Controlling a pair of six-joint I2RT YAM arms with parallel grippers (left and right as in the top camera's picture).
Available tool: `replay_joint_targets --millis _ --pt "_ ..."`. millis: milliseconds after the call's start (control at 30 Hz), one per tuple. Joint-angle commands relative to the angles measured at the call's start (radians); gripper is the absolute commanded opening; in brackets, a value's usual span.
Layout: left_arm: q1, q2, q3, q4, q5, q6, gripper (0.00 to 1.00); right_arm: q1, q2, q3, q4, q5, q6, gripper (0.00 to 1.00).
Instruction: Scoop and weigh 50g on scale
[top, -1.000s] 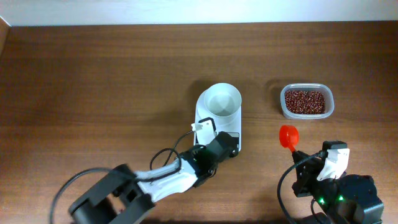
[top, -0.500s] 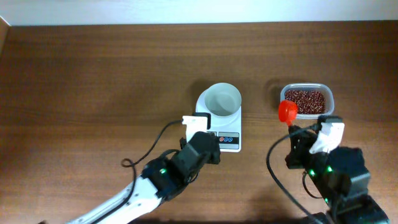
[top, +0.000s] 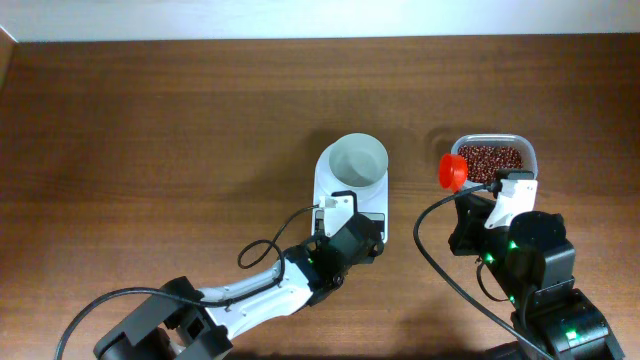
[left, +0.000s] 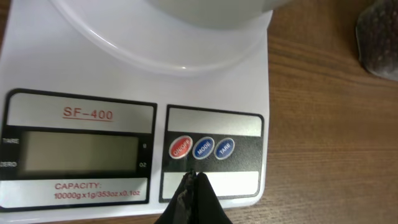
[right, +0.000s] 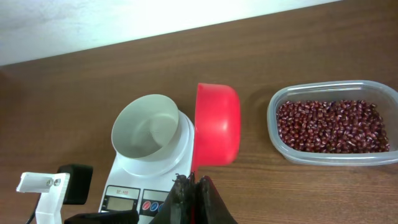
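White scale (left: 214, 87), red scoop (right: 217, 124): one each

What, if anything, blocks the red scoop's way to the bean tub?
Nothing visible does. The red scoop, held in the right pincer, hangs beside the rim of the bean tub, only bare table showing between them.
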Motion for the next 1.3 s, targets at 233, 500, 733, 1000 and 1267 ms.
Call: replay_joint_targets --millis 233,500,733,1000,1267 --pt "0.011 0.009 0.000 0.050 -0.076 -0.173 0.00 -0.007 0.000 0.004 -0.013 -0.079 0.002 0.04" --pt "0.011 0.069 0.000 0.070 -0.051 -0.183 0.00 -0.007 0.000 0.004 -0.026 -0.090 0.001 0.04" --pt "0.011 0.090 0.000 0.093 -0.053 -0.183 0.00 -0.007 0.000 0.004 -0.025 -0.089 0.002 0.04" --pt "0.011 0.101 0.000 0.103 -0.054 -0.183 0.00 -0.007 0.000 0.004 -0.025 -0.089 0.001 0.04" --pt "0.011 0.137 0.000 0.129 -0.054 -0.195 0.00 -0.007 0.000 0.004 -0.026 -0.089 0.001 0.04"
